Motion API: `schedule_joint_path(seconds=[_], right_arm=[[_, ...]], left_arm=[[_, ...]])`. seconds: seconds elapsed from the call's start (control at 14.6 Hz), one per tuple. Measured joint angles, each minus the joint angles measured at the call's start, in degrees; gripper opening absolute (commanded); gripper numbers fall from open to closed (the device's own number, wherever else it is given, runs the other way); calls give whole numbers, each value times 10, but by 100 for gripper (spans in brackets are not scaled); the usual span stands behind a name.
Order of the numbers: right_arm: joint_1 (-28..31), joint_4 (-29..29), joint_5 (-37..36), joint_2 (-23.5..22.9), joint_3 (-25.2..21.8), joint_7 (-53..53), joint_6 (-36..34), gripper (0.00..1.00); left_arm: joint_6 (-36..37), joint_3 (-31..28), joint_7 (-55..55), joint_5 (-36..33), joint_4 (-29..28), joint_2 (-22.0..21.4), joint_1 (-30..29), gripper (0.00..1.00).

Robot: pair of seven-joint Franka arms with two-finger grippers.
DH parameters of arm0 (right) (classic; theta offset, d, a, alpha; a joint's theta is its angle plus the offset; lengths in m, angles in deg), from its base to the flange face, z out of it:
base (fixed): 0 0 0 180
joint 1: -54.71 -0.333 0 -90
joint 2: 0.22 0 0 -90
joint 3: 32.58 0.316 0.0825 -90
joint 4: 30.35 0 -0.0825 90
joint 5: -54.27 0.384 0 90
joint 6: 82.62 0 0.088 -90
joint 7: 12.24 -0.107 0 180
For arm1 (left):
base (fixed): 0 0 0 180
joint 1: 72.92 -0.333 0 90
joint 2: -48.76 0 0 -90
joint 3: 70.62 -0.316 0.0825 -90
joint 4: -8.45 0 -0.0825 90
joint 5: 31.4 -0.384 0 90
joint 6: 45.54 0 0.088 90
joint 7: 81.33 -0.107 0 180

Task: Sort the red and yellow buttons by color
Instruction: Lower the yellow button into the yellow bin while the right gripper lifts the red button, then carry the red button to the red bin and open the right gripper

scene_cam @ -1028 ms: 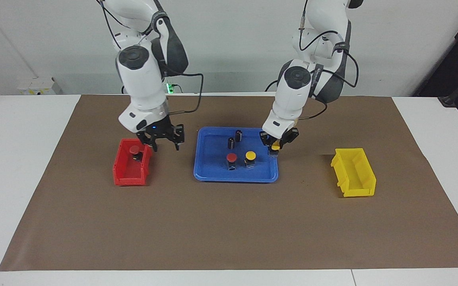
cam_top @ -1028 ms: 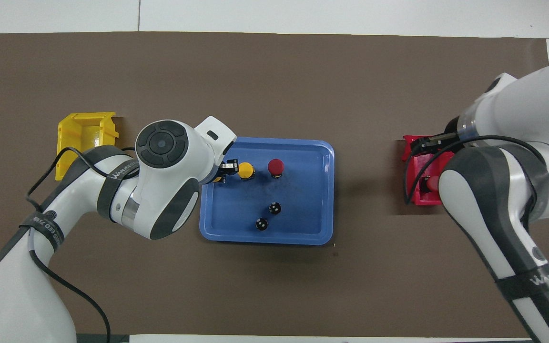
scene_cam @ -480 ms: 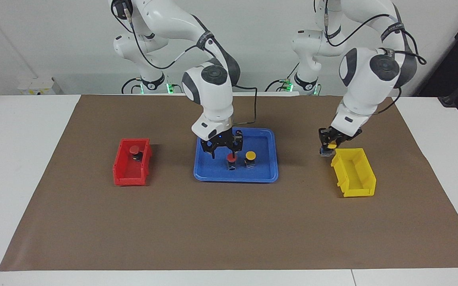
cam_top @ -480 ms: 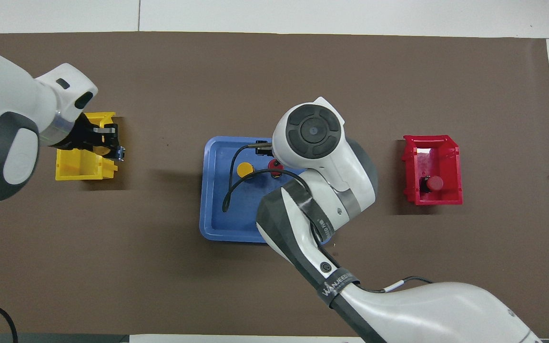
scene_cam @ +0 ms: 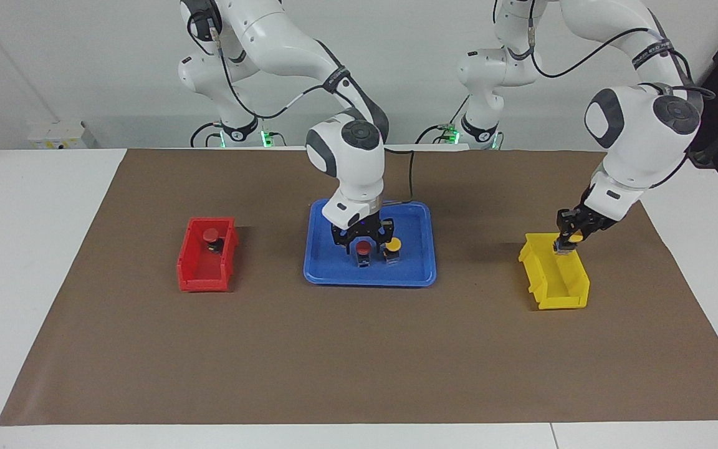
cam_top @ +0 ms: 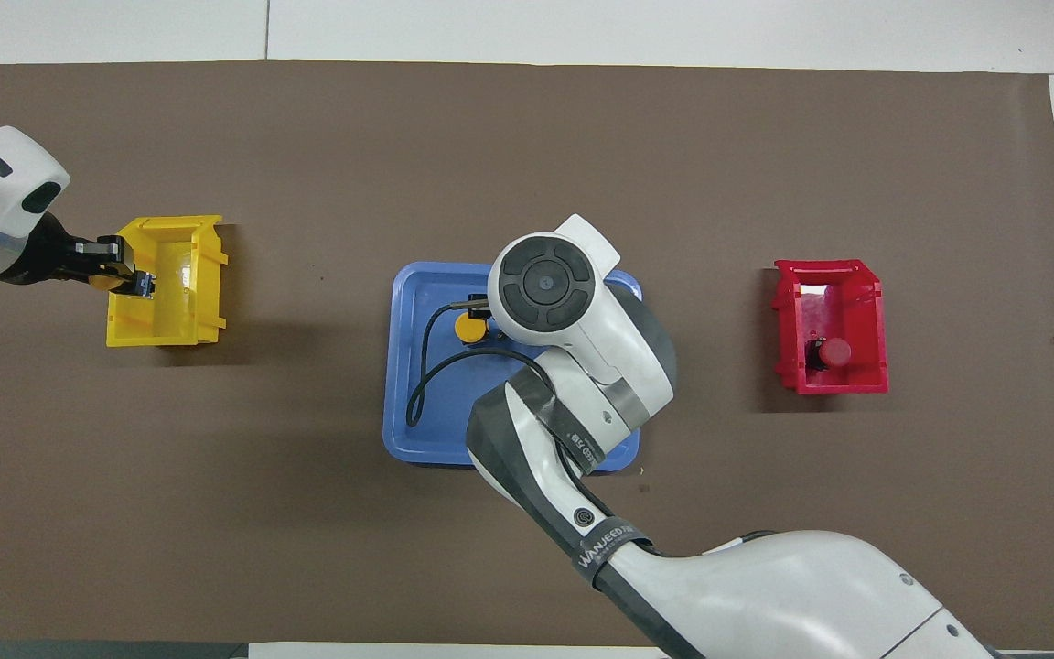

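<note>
**Halfway sorted: one red button binned, one yellow about to drop**

One red button [scene_cam: 210, 236] already sits inside the red bin [scene_cam: 200, 277], at the end nearer the robots. The yellow bin [scene_cam: 557, 293] toward the left arm's end of the worktop looks empty so far, but the left hand [scene_cam: 566, 244] is over its nearer end, clamped on a yellow button [scene_cam: 575, 237] with the cap showing between its fingers. My reading is that this button only needs releasing to count as sorted.

That leaves two buttons to sort on the blue tray [scene_cam: 325, 274] in the middle: a second red button [scene_cam: 364, 249] and a second yellow button [scene_cam: 392, 246], standing side by side at the part of the tray farther from the robots. The right hand [scene_cam: 363, 242] is low over the red one, its fingers open and standing to either side of the cap, not yet gripping it as far as I can judge. From overhead the right arm hides that button and most of the tray.

So the count stands at one done, one nearly done, one being reached for, and one yellow button untouched on the tray.
</note>
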Motion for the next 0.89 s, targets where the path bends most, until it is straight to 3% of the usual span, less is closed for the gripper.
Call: schedule_joint_path(seconds=[0.14,0.48,0.62,0.75,0.82,0.89], right_arm=[[-3,11,0,0,0,0,11,65],[-3,15,0,0,-2,0,11,25],[0,7,-1,1,-4,0,2,25],[16,-36,-1,4,-8,5,-56,25],[34,-65,-1,9,-9,28,-95,25],[60,-86,-1,20,-10,66,-127,25]], left_arm=[[-48,0,-4,-1,-34,1,-5,2],[-106,1,-16,-1,-91,7,-15,2],[-129,2,-16,-1,-113,7,-15,2],[-141,3,-17,-1,-127,8,-15,2],[-143,4,-17,-1,-129,8,-15,5],[-144,4,-17,-1,-129,8,-15,15]])
